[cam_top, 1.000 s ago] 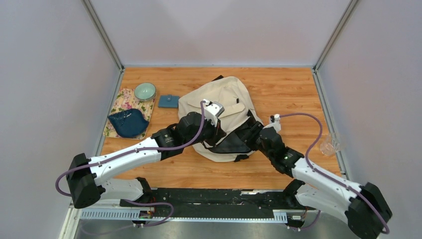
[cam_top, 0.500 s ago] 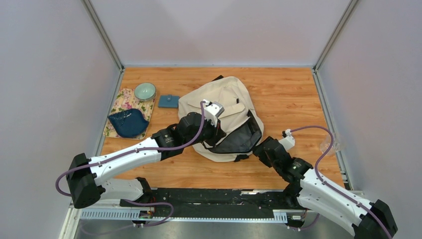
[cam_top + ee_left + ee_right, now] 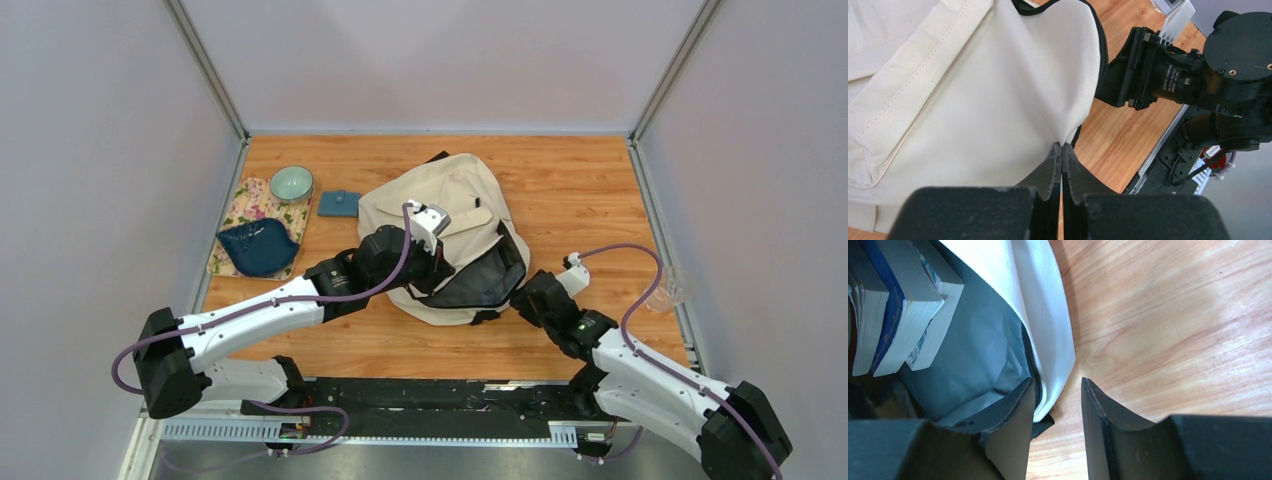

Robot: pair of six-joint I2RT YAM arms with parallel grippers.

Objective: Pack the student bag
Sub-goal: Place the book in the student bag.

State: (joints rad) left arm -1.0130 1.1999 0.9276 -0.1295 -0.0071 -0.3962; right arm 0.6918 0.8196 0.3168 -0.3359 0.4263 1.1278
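The wooden bench (image 3: 560, 180) carries the cream student bag (image 3: 455, 200) at its middle, mouth open toward the arms. The left hand (image 3: 1061, 150) is pinched together on the bag's rim fabric. The right hand (image 3: 1058, 385) stands apart, straddling the mouth's edge. Inside stand books (image 3: 898, 305).

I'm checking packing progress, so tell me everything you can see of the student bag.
The student bag is a large cream-beige fabric backpack with a front flap and black zipper trim, lying slumped on the wooden table. Its mouth gapes toward the arms, showing grey lining and books inside. The left pincer is shut on a fold of its fabric; the right pincer stands open at the mouth's rim.
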